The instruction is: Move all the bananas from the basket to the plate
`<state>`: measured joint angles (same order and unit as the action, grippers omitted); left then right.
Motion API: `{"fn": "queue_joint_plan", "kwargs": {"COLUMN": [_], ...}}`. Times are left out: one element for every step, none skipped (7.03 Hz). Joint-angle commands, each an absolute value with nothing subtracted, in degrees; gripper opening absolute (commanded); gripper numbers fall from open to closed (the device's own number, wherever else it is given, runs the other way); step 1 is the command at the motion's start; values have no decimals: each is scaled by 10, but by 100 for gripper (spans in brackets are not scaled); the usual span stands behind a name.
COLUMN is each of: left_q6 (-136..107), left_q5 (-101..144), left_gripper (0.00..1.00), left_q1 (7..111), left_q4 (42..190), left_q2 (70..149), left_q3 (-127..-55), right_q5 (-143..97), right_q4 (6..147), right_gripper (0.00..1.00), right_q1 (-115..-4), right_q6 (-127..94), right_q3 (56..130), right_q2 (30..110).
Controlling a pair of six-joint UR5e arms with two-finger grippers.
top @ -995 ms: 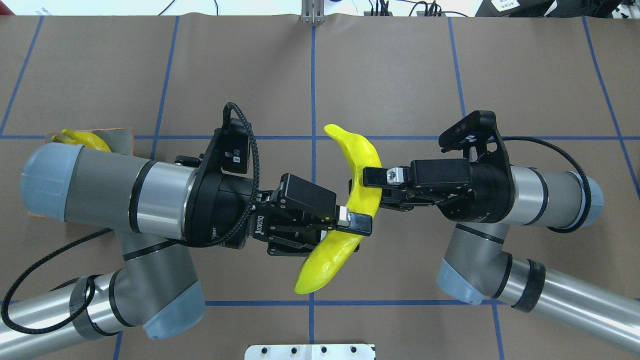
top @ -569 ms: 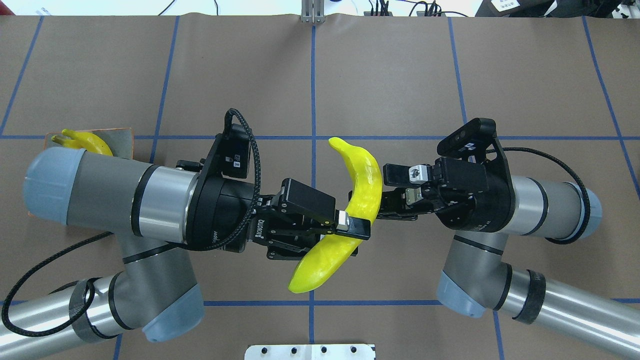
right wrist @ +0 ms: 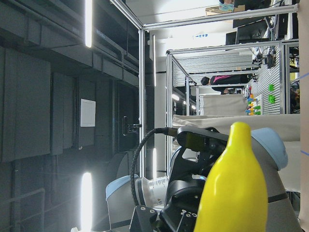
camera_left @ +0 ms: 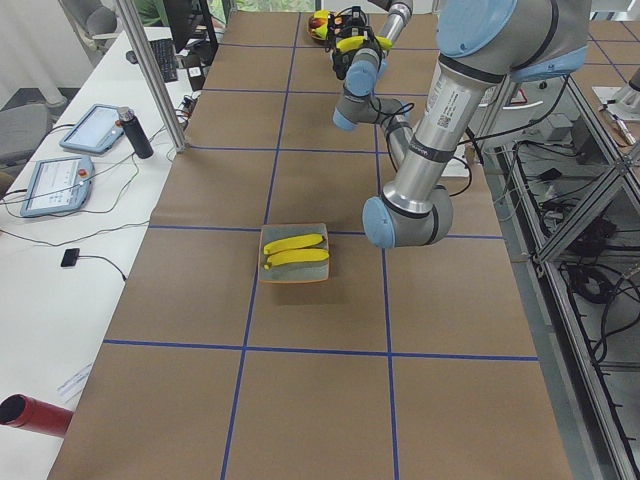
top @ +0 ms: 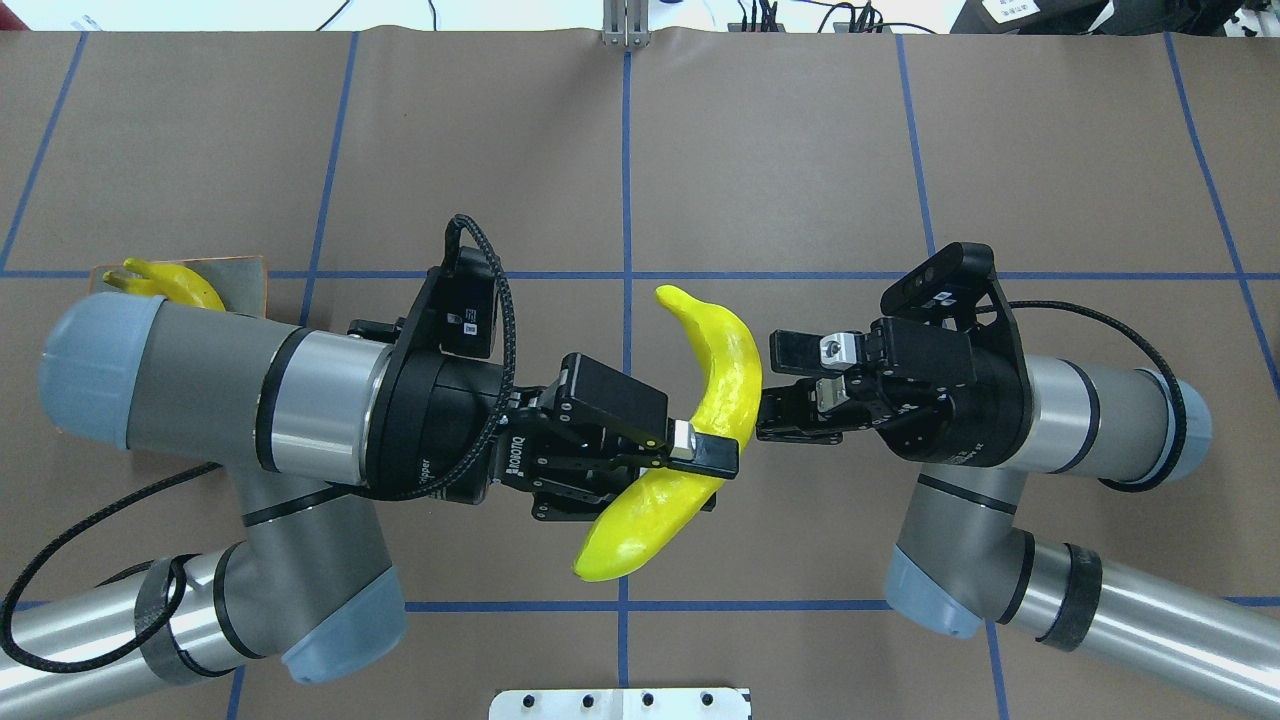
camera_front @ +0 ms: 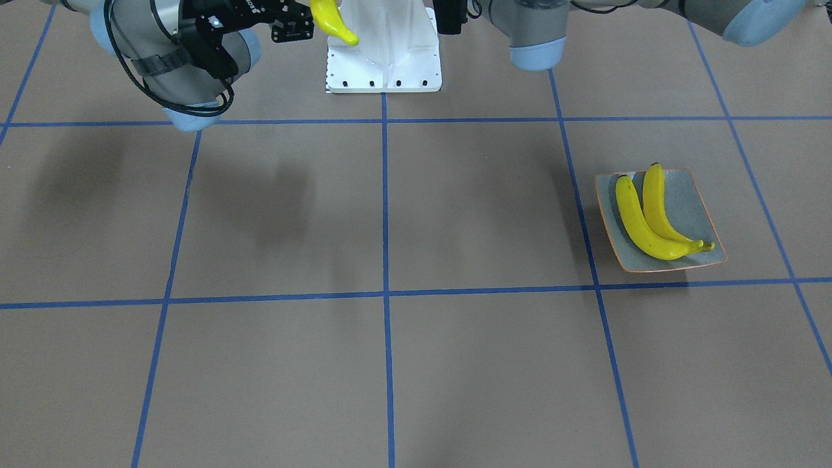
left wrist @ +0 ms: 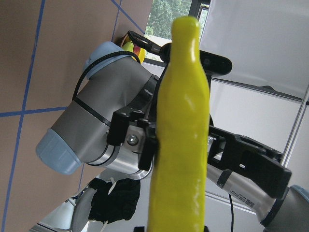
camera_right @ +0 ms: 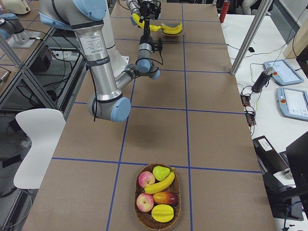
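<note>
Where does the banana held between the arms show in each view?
Front-facing: banana at top edge, left of centre.
Overhead: centre, in the left gripper.
Exterior left: top, far end.
Exterior right: top, far end.
Left wrist: centre.
Right wrist: bottom right.
Landmark: plate, in all four exterior views.

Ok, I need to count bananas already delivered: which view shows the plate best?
Front-facing view: the plate lies unobstructed, two bananas side by side. Exterior left shows the same, smaller. Overhead, the left arm hides most of it. Exterior right shows it tiny. Wrist views miss it.
</note>
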<state>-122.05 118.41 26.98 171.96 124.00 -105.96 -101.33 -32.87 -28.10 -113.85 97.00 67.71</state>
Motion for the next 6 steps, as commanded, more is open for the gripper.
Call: {"fn": "queue_joint_plan", "kwargs": {"left_q6": [-1236,-1239,-1241,-1238,-1228,-1200], "left_q5": [1185,1185,1184,1184,1186,1186], "left_gripper": [0,0,0,0,0,0], "left_q1": [282,292,300,317,341,353], "left_q4": [1720,1720,1717,1715,1715,1710], "left_q2": [1240,1239,1238,1225,1214,1200], "left_q3": [-1063,-1063,-1061,-1054,-1044,-1044], "right_q5": [-1016,-1017,-1018,-1021,-1060,-1104], "right_q4": [-330,-333,-330,-316,-262,-204], "right_gripper": [100,100,100,100,100,100], "right_q1": [-296,-309,-327,-357,-409,-477], "right_q6": [-1138,-1137,-1138,-1136,-1135,-1134], "right_q3": [971,975,975,973,973,969], "right_q2": [689,704,710,732,735,735]}}
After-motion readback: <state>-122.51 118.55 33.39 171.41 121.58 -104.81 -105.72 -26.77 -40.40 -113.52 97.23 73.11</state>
